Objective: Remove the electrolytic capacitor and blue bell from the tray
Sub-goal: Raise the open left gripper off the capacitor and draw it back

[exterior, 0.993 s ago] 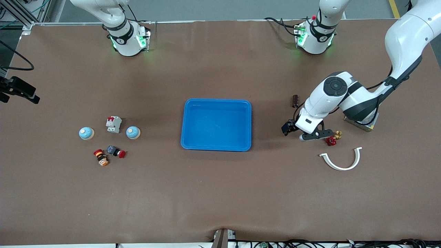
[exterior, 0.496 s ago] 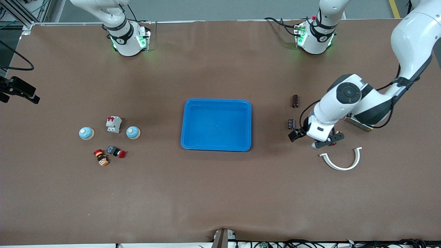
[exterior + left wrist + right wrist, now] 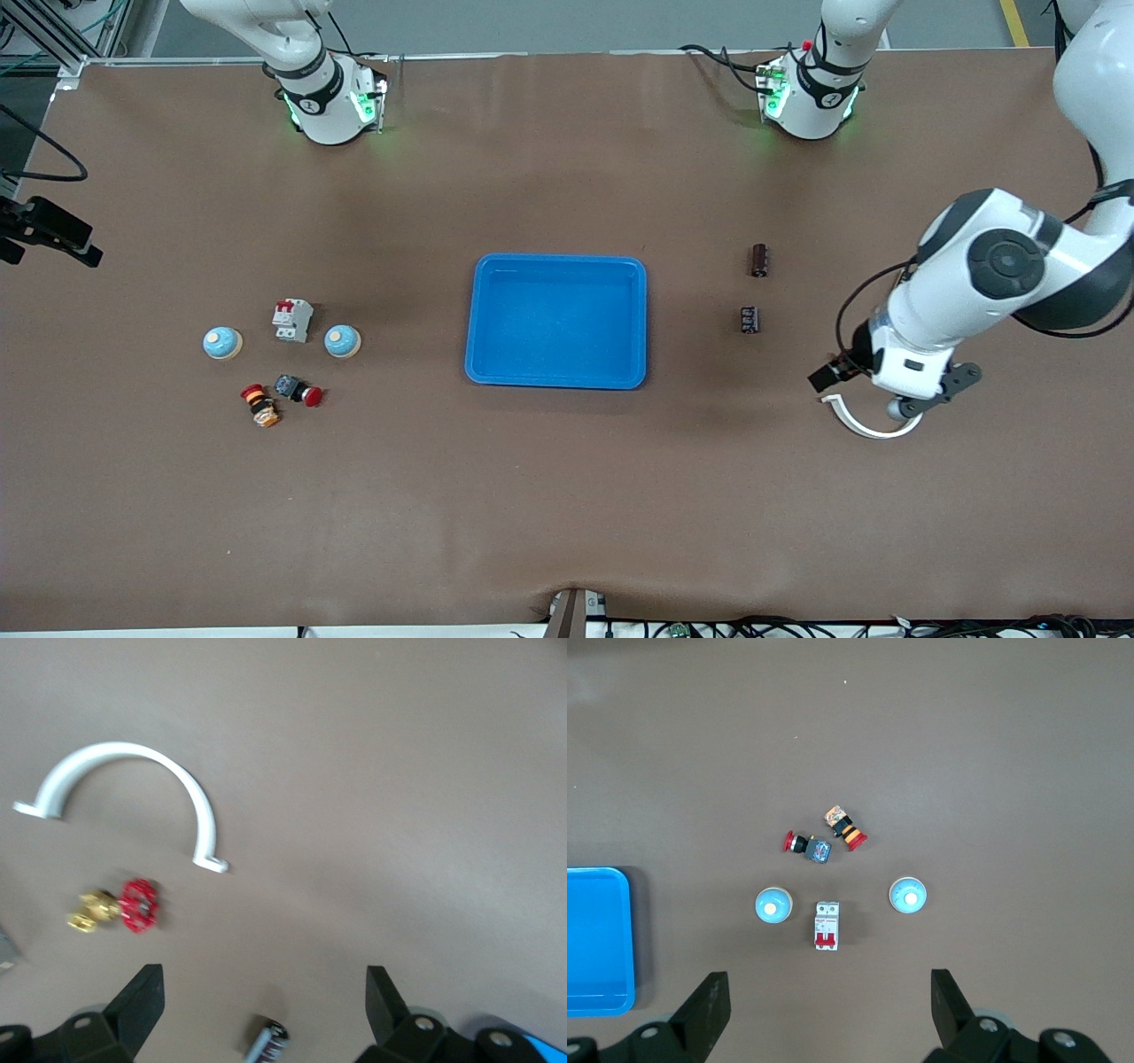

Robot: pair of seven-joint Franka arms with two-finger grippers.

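Observation:
Two dark capacitors [image 3: 759, 260] [image 3: 749, 320] lie between the blue tray [image 3: 556, 260] and the left arm's end of the table. One capacitor [image 3: 266, 1045] shows in the left wrist view, low between the fingers. My left gripper [image 3: 864, 394] [image 3: 264, 1010] hangs open and empty over a white half-round clamp [image 3: 873, 430]. Two light blue bells [image 3: 221, 343] [image 3: 342, 341] sit toward the right arm's end; the right wrist view shows both bells [image 3: 772, 905] [image 3: 907, 896] far below. My right gripper [image 3: 830, 1001] is open, empty and high above them, at the left edge of the front view.
A white breaker [image 3: 292, 320] stands between the bells. Two red push buttons [image 3: 260, 404] [image 3: 298, 390] lie nearer the front camera than the bells. A red and brass valve [image 3: 124, 906] lies beside the white clamp [image 3: 133, 788]. The tray [image 3: 627, 939] holds nothing.
My left arm has swung from beside the capacitors toward its own end of the table, now over the white clamp, uncovering one capacitor and hiding the valve. The right arm has not moved.

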